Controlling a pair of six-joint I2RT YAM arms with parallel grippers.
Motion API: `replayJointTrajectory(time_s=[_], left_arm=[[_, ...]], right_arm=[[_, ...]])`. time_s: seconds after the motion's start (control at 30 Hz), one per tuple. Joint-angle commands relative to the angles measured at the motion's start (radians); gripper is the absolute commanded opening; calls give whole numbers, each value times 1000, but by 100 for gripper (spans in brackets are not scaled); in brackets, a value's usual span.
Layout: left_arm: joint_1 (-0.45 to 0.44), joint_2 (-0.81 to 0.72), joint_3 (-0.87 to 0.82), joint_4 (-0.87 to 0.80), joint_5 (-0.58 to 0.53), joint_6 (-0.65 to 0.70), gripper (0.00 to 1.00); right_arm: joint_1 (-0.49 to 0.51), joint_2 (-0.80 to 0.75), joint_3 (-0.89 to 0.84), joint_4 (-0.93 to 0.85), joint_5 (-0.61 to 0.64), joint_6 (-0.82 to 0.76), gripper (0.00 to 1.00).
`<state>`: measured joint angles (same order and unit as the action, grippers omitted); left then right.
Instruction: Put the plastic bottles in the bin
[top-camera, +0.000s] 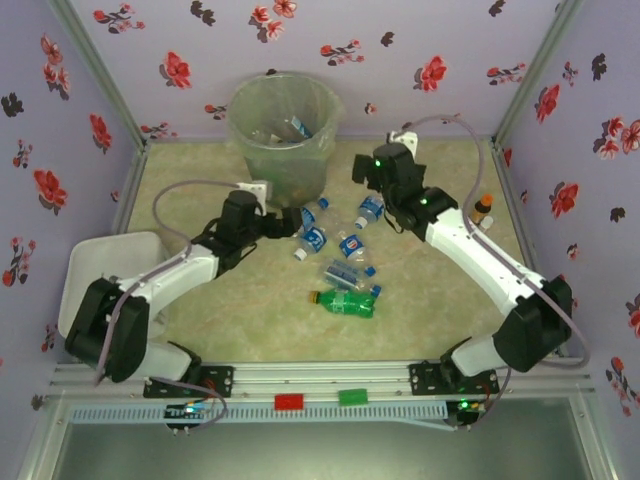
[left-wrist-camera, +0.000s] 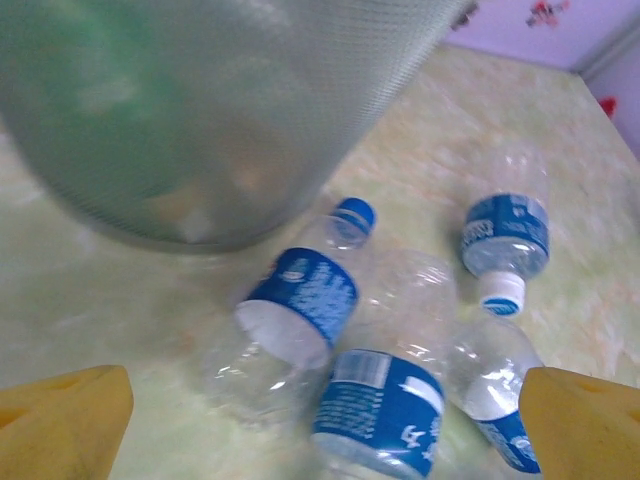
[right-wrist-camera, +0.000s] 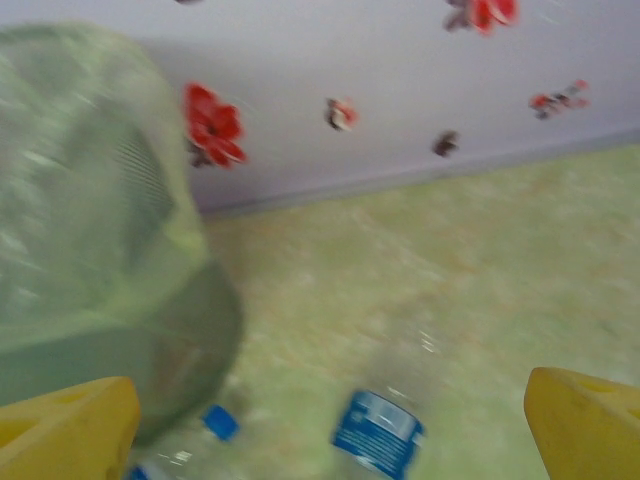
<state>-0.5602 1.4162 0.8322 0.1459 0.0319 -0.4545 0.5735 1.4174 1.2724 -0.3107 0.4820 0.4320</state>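
Well, my tall round bin of translucent grey-green plastic (top-camera: 283, 130) stands at the table's far side, with some bottles seemingly inside already. Clear plastic bottles with blue labels (top-camera: 315, 238) lie just before it, and a green plastic bottle (top-camera: 345, 301) lies nearer me. My left pincer (left-wrist-camera: 325, 385), spread wide and empty, hovers over that clear cluster; my right pincer (right-wrist-camera: 330, 400) is equally released. I'd straddle one bottle's labelled middle crosswise, away from its neighbours, so it won't squirt free.

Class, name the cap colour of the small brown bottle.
Orange, on the small brown bottle; clearest in the top external view.
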Motion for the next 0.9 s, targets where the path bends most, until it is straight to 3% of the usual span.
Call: replayJointTrajectory(time_s=[0.0,0.3,0.53,0.87], left_arm=[[-48,62,86,-85,12,88,100],[-155,282,299,-249,7,97,92],[-177,398,411,-384,-4,102,66],[-187,494,499,-500,-69,122,68]], right_arm=[[-29,-76,-101,-33,95,59,100],[-127,-176,-318,-17,-92,76,100],[-144,-183,-370,6,-122,80,100],[-147,-140,-369,41,-174,89,100]])
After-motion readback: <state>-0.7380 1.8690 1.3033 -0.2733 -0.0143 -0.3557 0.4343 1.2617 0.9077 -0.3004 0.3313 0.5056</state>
